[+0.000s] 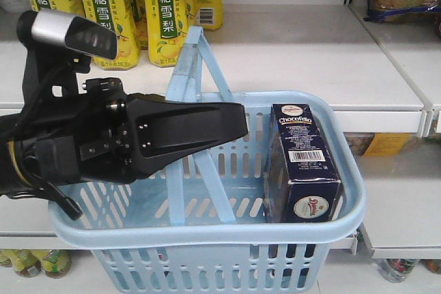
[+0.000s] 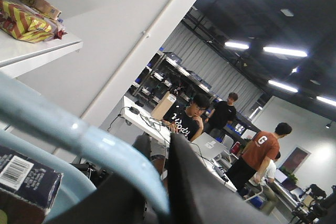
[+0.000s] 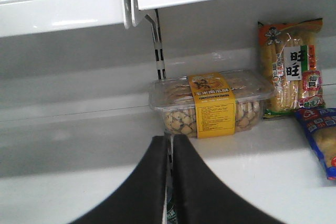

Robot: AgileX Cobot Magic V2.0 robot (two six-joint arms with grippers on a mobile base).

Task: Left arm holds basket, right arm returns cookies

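Navy Chocofello cookies point(image 1: 301, 164) box stands upright in basket point(image 1: 207, 228).

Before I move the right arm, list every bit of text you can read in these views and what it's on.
"Chocofello": top of the navy cookies box in the basket.
"冰糖雪梨": yellow drink cartons on the shelf.
"旺旺": clear rice-cracker bag.
"G": back of an orange shirt.
Barcode digits, the round logo, the yellow label on the clear cookie tub and the black T-shirt print: too small or blurred.
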